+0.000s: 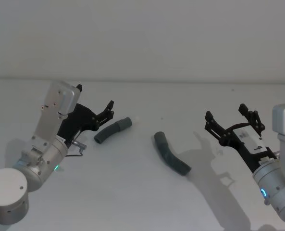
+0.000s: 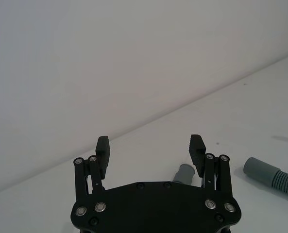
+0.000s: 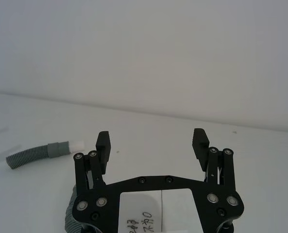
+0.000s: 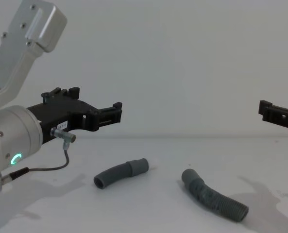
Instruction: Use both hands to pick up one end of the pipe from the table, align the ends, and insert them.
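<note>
1. L gripper [image 1: 107,112] is hovering over the left part of the table [image 1: 132,207]. Its jaws are standing wide apart w/ nothing between them.
2. In chest view the L gripper [image 4: 115,113] is hanging well above the surface, fingers pointing toward the table's middle.
3. Shorter hose piece [image 1: 112,130] is lying flat on the table, left of centre, just beside the L gripper's tips and not touching them.
4. Its cuff [image 1: 126,122] is pointing toward the table's far-right side. Its ribbed end is facing the near-left.
5. In the L wrist view that cuff [image 2: 184,173] is showing just inside one finger.
6. Longer hose piece [image 1: 172,158] is lying flat near the table's centre, curving away toward the near-right. It's apart from the shorter one.
7. Its cuff [image 1: 159,139] is sitting at the end nearer the shorter piece, approx facing it. The two cuffs are near each other but not touching.
8. R gripper [image 1: 225,113] is hovering over the right part of the table, jaws also wide apart and empty, well apart from the longer piece.
9. In chest view the R gripper [image 4: 266,109] is poking in at the right edge, high above the surface.
10. Both pieces are resting on the table, neither one lifted.
</note>
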